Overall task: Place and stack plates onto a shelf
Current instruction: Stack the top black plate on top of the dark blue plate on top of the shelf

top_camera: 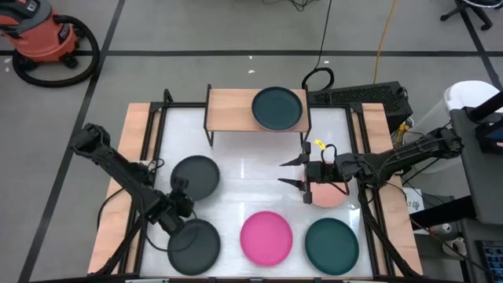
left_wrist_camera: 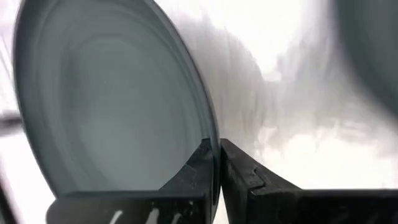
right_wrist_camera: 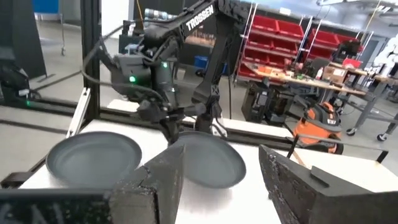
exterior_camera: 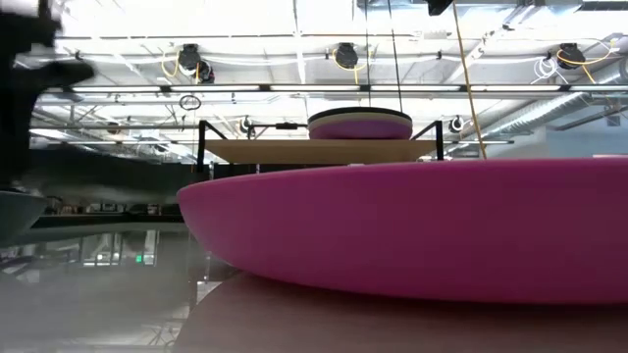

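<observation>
My left gripper point(top_camera: 181, 190) is shut on a dark grey plate point(top_camera: 196, 176) at the table's left. A second dark grey plate point(top_camera: 193, 245) lies flat near the front edge. My right gripper point(top_camera: 291, 174) is open and empty, right of centre, beside a salmon-pink plate point(top_camera: 330, 194) that lies under its wrist. A hot pink plate point(top_camera: 266, 237) and a dark teal plate point(top_camera: 332, 245) lie flat at the front. The shelf point(top_camera: 232, 110) stands at the far edge. It bears a dark teal plate point(top_camera: 277, 108), which in the low view rests on a purple plate point(exterior_camera: 359, 128). My left gripper pinches the dark grey plate's rim point(left_wrist_camera: 211, 134) between its two fingers, one inside the rim and one outside, at the plate's near-left side point(top_camera: 183, 185). The left wrist view shows the fingers slanting down onto the rim point(right_wrist_camera: 180, 135). Whether the plate is clear of the table, I cannot tell.
The white tabletop point(top_camera: 244, 177) has wooden side edges and black frame rails along its left and right. The left half of the shelf top is bare. A vacuum cleaner point(top_camera: 43, 35) stands on the floor beyond the table's far left.
</observation>
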You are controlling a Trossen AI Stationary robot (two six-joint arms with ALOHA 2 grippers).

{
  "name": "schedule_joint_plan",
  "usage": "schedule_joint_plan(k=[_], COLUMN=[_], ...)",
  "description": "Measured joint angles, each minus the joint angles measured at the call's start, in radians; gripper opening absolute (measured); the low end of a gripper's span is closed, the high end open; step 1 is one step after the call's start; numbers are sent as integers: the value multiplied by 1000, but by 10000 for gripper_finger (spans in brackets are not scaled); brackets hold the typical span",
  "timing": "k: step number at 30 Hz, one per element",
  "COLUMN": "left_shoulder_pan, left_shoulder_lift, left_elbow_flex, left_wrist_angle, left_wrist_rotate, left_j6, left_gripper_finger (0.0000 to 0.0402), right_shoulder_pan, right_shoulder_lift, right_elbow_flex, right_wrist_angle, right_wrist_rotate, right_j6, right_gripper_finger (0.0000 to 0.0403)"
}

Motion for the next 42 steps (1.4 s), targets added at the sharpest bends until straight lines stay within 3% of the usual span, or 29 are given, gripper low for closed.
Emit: schedule_joint_plan(k=[5, 9, 12, 15, 18, 24, 28, 32, 36, 42], left_shoulder_pan=[4, 27, 96, 224, 394, 759, 956, 1086, 1146, 1166], left_shoulder_lift=[0, -1, -1, -1, -1, 4, 39, 102, 212, 375], left_elbow_flex=[197, 326, 394, 439, 466, 472, 472, 473, 526, 701], left_wrist_angle=[-27, -26, -20, 61, 174, 468, 638, 750, 744, 596], left_wrist_rotate=[-98, -256, -334, -329, -238, 115, 339, 509, 556, 556], left_j6=[198, 396, 562, 750, 945, 1329, 1484, 1544, 1573, 1597], left_gripper_finger=[12, 12, 12, 12, 12, 12, 12, 12, 12, 12], right_shoulder_pan=[0, 0, 0, 0, 1, 1, 0, 0, -1, -2], right_shoulder_lift=[0, -1, -16, -48, -89, -173, -205, -214, -213, -214], right_elbow_flex=[0, 0, 0, 0, 0, 0, 0, 0, 0, 0], right_wrist_angle=[83, 154, 177, 175, 155, 111, 80, 55, 46, 38], right_wrist_rotate=[-1, -5, -5, -5, -6, -6, -6, -5, -3, 23], right_j6=[-20, -51, -82, -92, -93, -123, -157, -205, -271, -318], right_gripper_finger=[187, 187, 187, 187, 187, 187, 187, 187, 187, 187])
